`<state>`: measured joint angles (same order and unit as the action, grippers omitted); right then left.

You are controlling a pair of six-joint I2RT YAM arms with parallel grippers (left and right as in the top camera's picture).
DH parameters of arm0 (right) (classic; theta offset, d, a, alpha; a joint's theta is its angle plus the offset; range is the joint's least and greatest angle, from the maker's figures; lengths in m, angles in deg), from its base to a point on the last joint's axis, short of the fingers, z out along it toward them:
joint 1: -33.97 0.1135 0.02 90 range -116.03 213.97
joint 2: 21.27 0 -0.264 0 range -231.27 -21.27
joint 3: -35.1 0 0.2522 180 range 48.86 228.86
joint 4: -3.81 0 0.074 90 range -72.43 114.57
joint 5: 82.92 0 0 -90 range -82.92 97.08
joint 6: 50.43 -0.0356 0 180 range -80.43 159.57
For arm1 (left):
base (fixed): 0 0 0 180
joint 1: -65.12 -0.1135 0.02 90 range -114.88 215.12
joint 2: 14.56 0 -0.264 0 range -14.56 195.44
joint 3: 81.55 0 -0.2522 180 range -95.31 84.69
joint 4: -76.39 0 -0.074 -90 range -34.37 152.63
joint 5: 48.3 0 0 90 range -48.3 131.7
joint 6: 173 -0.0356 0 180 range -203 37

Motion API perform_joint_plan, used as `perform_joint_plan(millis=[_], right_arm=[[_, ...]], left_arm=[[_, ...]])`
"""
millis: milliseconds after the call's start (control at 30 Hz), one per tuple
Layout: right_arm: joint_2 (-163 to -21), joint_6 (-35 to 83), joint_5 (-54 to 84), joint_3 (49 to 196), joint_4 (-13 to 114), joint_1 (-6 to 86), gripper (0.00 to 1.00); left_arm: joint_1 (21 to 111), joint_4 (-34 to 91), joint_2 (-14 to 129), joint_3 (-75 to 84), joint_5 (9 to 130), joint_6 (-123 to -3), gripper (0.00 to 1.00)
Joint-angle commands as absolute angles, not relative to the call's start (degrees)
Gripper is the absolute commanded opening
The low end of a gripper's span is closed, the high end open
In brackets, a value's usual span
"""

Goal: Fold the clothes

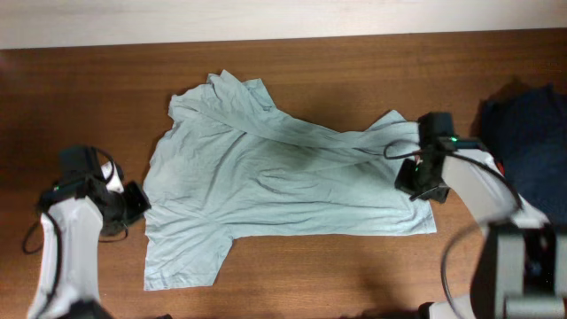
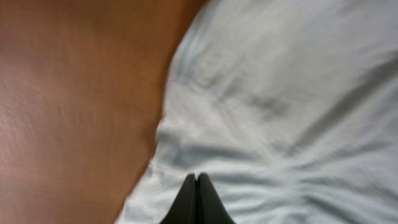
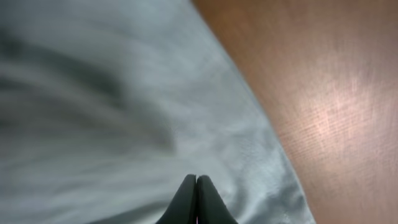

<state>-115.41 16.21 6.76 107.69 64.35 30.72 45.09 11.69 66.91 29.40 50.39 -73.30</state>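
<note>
Your left gripper [image 2: 197, 179] is pressed together at one edge of the T-shirt [image 2: 280, 93]. The right gripper [image 3: 197, 182] is pressed together at the opposite edge. Neither has pinched cloth. If only one held, a lift would likely drag the thin shirt askew across the table [image 1: 354, 62], where it lies spread. The far folded-over ridge hides its layers.

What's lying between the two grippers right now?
Only the T-shirt, spread wrinkled on the table, fills the stretch from the left gripper to the right gripper. The overhead view shows it; nothing else lies between.
</note>
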Motion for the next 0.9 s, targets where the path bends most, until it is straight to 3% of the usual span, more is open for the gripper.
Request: perform_joint_plan(millis=[0, 100, 367, 500, 633, 867], right_arm=[[-108.2, 25.5, 15.8, 110.3, 61.5, 30.6, 0.16], [-106.4, 26.2, 20.6, 111.5, 58.5, 30.6, 0.22], [-111.7, 25.2, 24.1, 111.7, 51.1, 30.6, 0.21], [-116.2, 27.3, 28.5, 111.7, 48.0, 30.6, 0.29], [-120.8, 32.3, 35.3, 111.8, 43.9, 30.6, 0.43], [-127.2, 32.2, 35.7, 111.8, 40.6, 32.5, 0.42]], left_arm=[[47.9, 16.9, 62.6, 29.6, 55.3, -80.2, 0.01], [51.6, 24.0, 62.4, 29.6, 56.1, -81.0, 0.0], [61.7, 39.9, 71.9, 29.6, 56.0, -84.3, 0.0], [64.4, 41.9, 78.5, 29.6, 55.9, -85.8, 0.0], [65.5, 41.8, 83.9, 29.6, 55.9, -86.1, 0.0], [65.6, 41.8, 86.7, 29.6, 55.8, -86.1, 0.01]])
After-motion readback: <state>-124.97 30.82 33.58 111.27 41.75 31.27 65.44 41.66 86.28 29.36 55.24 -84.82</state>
